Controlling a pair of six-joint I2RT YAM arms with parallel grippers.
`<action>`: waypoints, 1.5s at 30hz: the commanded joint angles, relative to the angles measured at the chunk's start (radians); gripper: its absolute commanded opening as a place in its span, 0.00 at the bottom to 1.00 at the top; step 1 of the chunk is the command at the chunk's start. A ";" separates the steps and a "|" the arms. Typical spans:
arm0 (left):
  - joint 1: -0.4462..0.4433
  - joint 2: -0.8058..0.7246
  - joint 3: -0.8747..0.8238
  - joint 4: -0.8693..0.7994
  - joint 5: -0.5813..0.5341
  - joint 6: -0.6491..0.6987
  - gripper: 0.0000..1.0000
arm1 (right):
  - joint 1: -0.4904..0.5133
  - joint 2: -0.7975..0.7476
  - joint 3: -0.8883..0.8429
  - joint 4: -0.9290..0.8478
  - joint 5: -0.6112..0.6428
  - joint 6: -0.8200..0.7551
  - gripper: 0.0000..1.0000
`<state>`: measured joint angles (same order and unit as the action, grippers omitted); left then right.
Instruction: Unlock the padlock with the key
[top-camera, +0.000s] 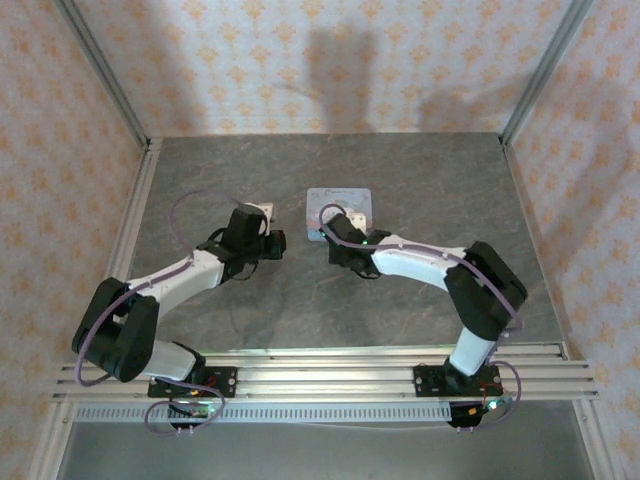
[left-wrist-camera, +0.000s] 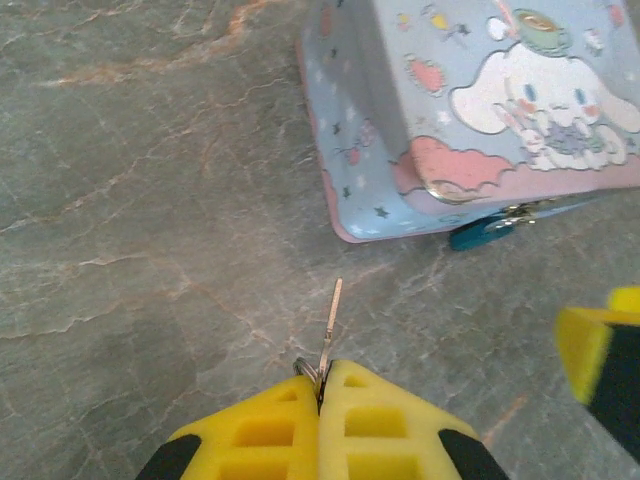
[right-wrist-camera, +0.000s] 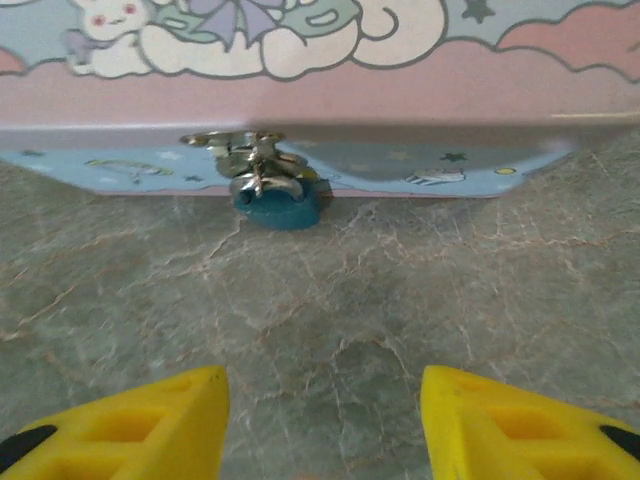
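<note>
Table (right-wrist-camera: 330, 300): grey and flat, marbled like stone with pale veins.
Tin (left-wrist-camera: 480, 100): pale-blue rectangular box with rounded corners. Its pink-edged lid is printed with a white long-eared cartoon figure (glossy painted metal). It stands on the table toward the far middle.
Padlock (right-wrist-camera: 280, 205): small rounded blue body under a shiny silvery shackle. It hangs from the clasp on the tin's near side, low against the table.
Key (left-wrist-camera: 332, 320): thin, flat, pale metal sliver with its free tip toward the tin, left of the padlock and apart from it.
Left end effector (left-wrist-camera: 322, 385): ribbed yellow pads clenched on the key's near end.
Right end effector (right-wrist-camera: 320, 385): yellow fingers spread with nothing between them. The padlock is straight ahead on the far side, apart from both fingers.
</note>
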<state>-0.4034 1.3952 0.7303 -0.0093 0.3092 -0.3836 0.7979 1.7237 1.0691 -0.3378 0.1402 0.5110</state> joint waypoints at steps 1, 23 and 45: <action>-0.012 -0.031 -0.031 0.020 0.013 0.006 0.00 | 0.003 0.039 0.056 0.049 0.077 0.037 0.51; -0.016 -0.041 -0.117 0.109 0.044 0.028 0.00 | -0.009 0.243 0.165 0.094 0.186 0.037 0.47; -0.017 -0.084 -0.194 0.136 0.050 0.037 0.00 | -0.031 0.299 0.175 0.172 0.182 -0.010 0.24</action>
<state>-0.4126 1.3426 0.5533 0.1017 0.3584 -0.3656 0.7715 2.0132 1.2438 -0.1841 0.2924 0.5159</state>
